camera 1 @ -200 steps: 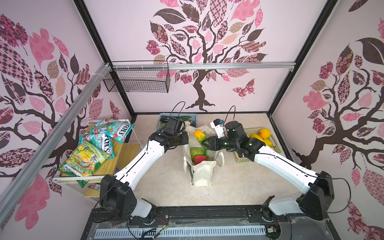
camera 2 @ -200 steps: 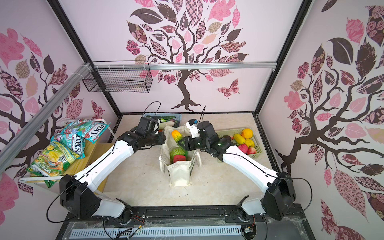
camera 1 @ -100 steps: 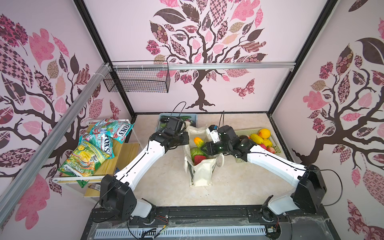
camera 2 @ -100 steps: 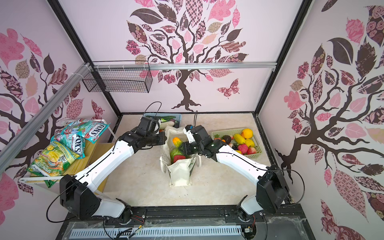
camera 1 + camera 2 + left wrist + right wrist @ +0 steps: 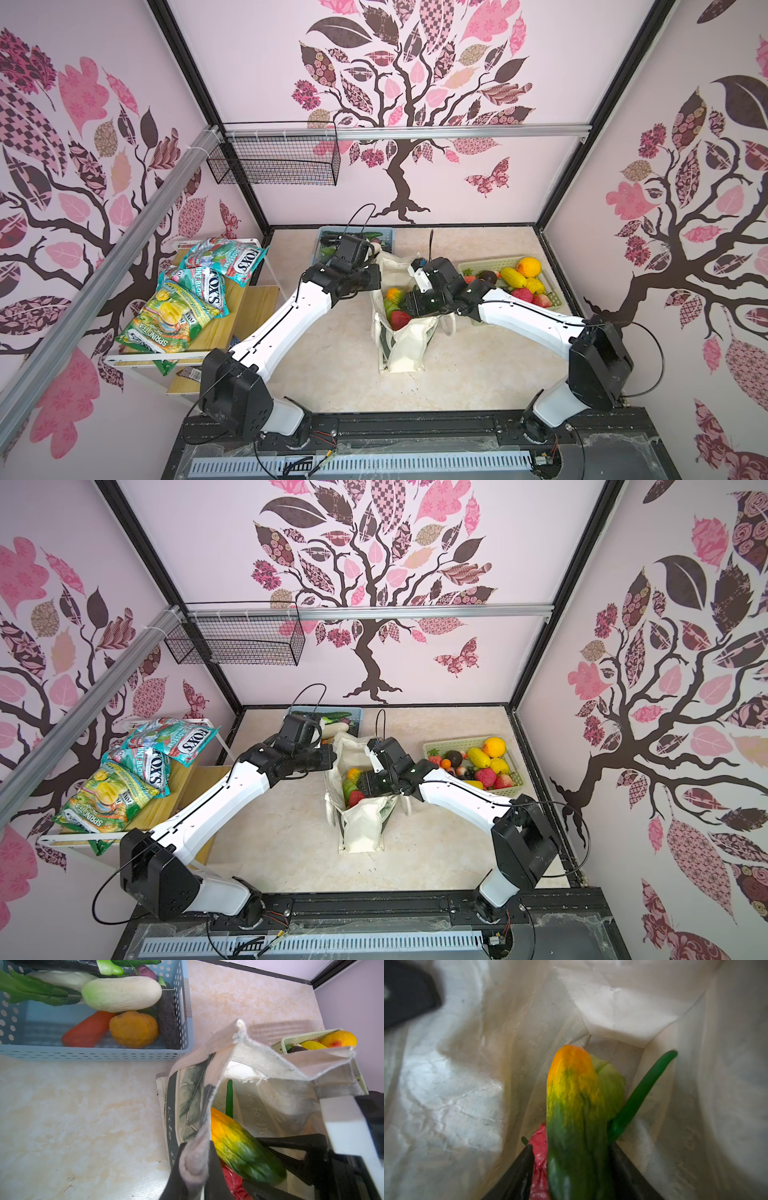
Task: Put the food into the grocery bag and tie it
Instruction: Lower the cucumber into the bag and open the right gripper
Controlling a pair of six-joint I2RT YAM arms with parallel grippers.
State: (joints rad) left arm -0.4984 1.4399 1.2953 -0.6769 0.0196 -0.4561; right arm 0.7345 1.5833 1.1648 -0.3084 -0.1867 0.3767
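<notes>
Over the middle of the table your cream canvas tote (image 5: 405, 345), leaf-printed with a dark green band, stands with its mouth wide open. Your left gripper (image 5: 195, 1167) is pinched shut on the tote's rim and holds that mouth apart. Your right gripper (image 5: 571, 1147) reaches down inside with its jaws spread either side of a long glossy toy vegetable (image 5: 575, 1105), green shading to orange. A gap shows along one side, so I judge the piece released rather than gripped. Under it in the tote lie a red toy fruit (image 5: 538, 1147), a pale green leafy piece (image 5: 612, 1084) and a thin dark green stalk (image 5: 643, 1093). Packing is therefore only partly done. The pale green lattice basket (image 5: 482, 262) just beside the tote holds yellow, orange and red fruit, and the blue perforated basket (image 5: 93, 1055) behind it holds white, orange and red vegetables. Tying has not begun. Mind that your right arm lies across the tote's mouth, and the limp cloth would likely sag if the rim were let go. Snack packets (image 5: 187, 299) on the wooden shelf (image 5: 257, 299) and the black wire basket (image 5: 274, 166) on the wall sit well apart.
</notes>
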